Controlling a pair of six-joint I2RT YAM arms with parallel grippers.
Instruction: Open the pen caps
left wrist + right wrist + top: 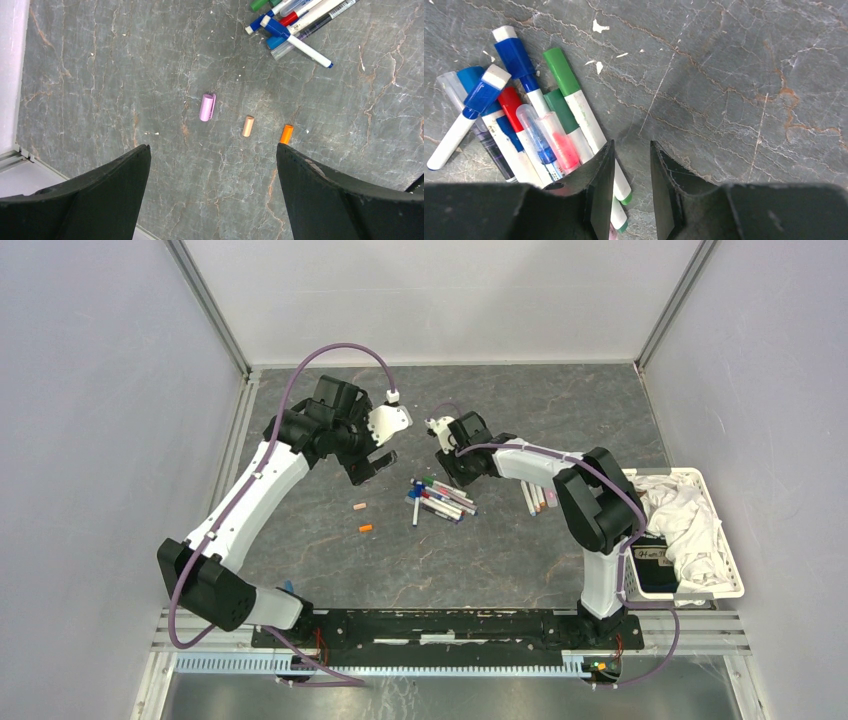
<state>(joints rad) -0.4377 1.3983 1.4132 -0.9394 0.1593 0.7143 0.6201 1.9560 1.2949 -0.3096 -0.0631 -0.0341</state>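
The left gripper (212, 150) hangs spread wide with nothing in it. Three loose pen caps lie on the grey table (100, 75) just ahead of its fingers: a pink cap (207, 107), a peach cap (248, 126) and an orange cap (286, 134), the orange one closest to the right-hand finger. The heap of pens (584, 117) lies beyond them, well apart. The right gripper (632, 150) hovers at the heap's edge, its jaws only narrowly parted, with bare table showing in the gap. The pens lie to one side, and a green-tipped pen (574, 95) runs under one finger.
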